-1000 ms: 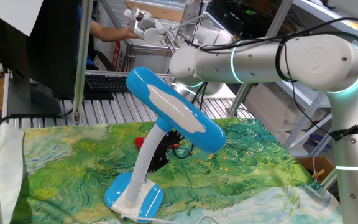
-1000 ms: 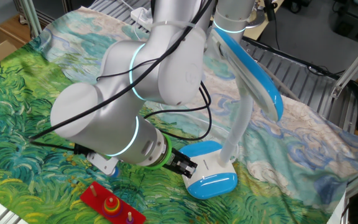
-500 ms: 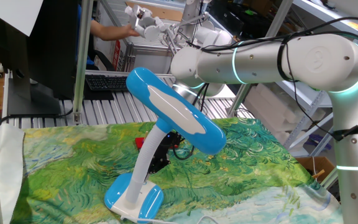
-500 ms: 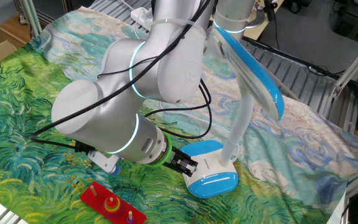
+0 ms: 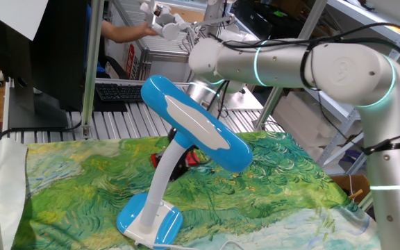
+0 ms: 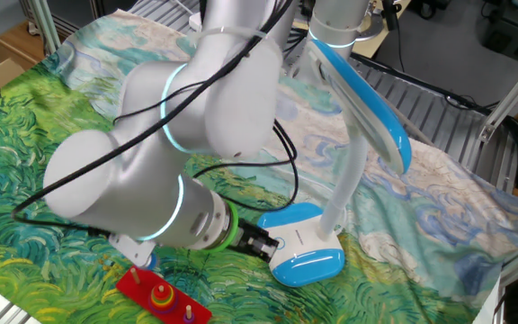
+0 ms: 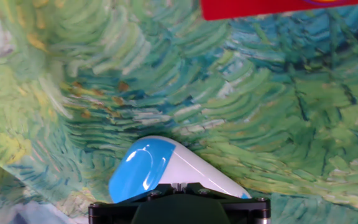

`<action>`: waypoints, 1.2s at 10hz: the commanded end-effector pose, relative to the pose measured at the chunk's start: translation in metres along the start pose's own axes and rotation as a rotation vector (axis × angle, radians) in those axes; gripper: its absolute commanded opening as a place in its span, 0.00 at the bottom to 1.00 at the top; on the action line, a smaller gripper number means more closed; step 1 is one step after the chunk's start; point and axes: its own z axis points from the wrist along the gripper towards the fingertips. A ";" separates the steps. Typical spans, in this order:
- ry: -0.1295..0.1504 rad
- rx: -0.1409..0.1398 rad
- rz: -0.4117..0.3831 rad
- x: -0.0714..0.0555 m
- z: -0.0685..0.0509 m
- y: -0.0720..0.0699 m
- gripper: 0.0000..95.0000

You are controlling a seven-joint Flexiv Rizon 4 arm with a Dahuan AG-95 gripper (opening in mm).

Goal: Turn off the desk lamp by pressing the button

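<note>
The desk lamp stands on the painted cloth, with its sky-blue head, curved white neck and blue-and-white base. The other fixed view shows the head and base too. My black gripper sits low at the white end of the base, very close to it; I cannot tell if it touches. In the hand view the gripper has its fingertips together, just above the base. I can make out the round button beside the fingertips in the other fixed view. In one fixed view the gripper is half hidden behind the neck.
A red ring-toy board lies on the cloth near my arm; it also shows at the top of the hand view. Behind the cloth are a metal roller table, a keyboard and a person's arm.
My arm has swung and risen, and the gripper has drawn back slightly from the lamp base. The lamp has not moved.
</note>
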 end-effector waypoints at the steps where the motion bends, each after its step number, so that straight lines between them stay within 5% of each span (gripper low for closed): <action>1: -0.038 0.086 -0.051 0.004 -0.004 -0.002 0.00; 8: -0.062 0.139 -0.125 0.008 -0.033 -0.010 0.00; 10: -0.086 0.183 -0.147 0.011 -0.039 -0.014 0.00; 12: -0.116 0.195 -0.162 0.013 -0.042 -0.020 0.00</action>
